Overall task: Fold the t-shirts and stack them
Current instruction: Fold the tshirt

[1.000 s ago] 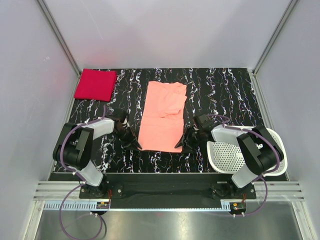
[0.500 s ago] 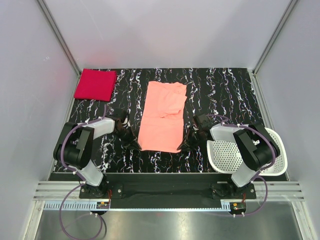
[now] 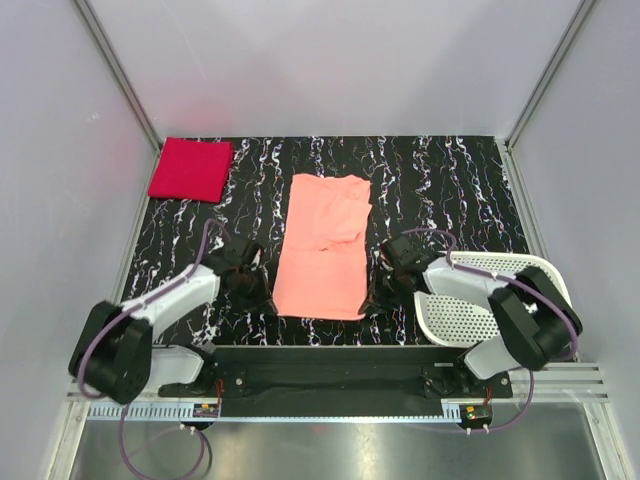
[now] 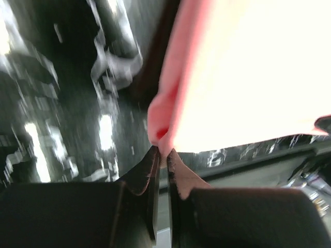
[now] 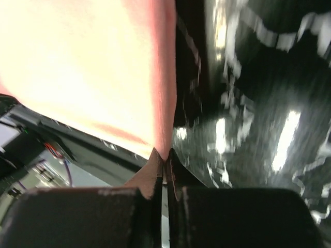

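You had the left pincer (image 4: pixel 163 153) clamped on the near left corner of the salmon t-shirt (image 3: pixel 322 250), and the right pincer (image 5: pixel 164 155) clamped on its near right corner. That shirt lay mid-way across the surface (image 3: pixel 450 190); the folded red t-shirt (image 3: pixel 190 168) sat in the far left corner.

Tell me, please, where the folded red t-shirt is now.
In the top view, the red t-shirt lies at the far left corner of the table, apart from the salmon t-shirt in the middle.
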You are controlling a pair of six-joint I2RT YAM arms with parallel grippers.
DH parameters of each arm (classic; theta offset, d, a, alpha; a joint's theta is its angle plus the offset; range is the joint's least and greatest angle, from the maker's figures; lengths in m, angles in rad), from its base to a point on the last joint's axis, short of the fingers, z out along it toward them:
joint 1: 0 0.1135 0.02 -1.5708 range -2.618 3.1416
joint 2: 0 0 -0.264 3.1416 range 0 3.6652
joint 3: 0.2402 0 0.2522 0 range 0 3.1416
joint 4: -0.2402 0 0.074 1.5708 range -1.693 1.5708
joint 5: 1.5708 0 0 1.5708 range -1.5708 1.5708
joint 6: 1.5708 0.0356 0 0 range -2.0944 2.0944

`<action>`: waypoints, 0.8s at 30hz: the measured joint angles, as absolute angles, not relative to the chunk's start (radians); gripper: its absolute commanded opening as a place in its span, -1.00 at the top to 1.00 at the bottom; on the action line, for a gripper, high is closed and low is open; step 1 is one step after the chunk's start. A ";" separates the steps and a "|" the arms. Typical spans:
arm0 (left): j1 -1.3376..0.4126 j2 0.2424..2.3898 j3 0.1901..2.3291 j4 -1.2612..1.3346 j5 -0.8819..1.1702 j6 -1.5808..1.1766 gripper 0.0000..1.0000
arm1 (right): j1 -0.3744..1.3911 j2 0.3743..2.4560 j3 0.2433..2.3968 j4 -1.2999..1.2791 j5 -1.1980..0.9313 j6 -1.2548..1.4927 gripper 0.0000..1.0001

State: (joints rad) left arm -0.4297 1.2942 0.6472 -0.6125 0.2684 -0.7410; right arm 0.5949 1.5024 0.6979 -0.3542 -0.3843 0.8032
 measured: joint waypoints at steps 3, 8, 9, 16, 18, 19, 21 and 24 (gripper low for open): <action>-0.508 1.151 0.598 -0.651 0.231 -0.799 1.00 | 0.649 1.412 0.645 -0.379 -0.374 0.820 1.00; -0.640 0.939 0.545 -0.744 0.183 -0.927 1.00 | 0.774 1.244 0.554 -0.423 -0.356 0.901 1.00; -0.661 0.916 0.545 -0.764 0.178 -0.949 1.00 | 0.792 1.212 0.543 -0.435 -0.356 0.918 1.00; -0.704 0.889 0.644 -0.895 0.141 -1.010 1.00 | 0.804 1.056 0.612 -0.593 -0.315 0.968 1.00; -0.704 0.943 0.748 -0.933 0.115 -0.997 1.00 | 0.783 1.076 0.690 -0.646 -0.303 0.957 1.00; -0.701 0.979 0.809 -0.955 0.100 -0.984 1.00 | 0.769 1.091 0.722 -0.664 -0.300 0.949 1.00; -0.684 1.081 0.958 -0.987 0.081 -0.943 1.00 | 0.715 1.140 0.810 -0.716 -0.300 0.906 1.00; -0.624 1.222 1.156 -1.005 0.075 -0.870 1.00 | 0.587 1.225 0.934 -0.759 -0.309 0.828 1.00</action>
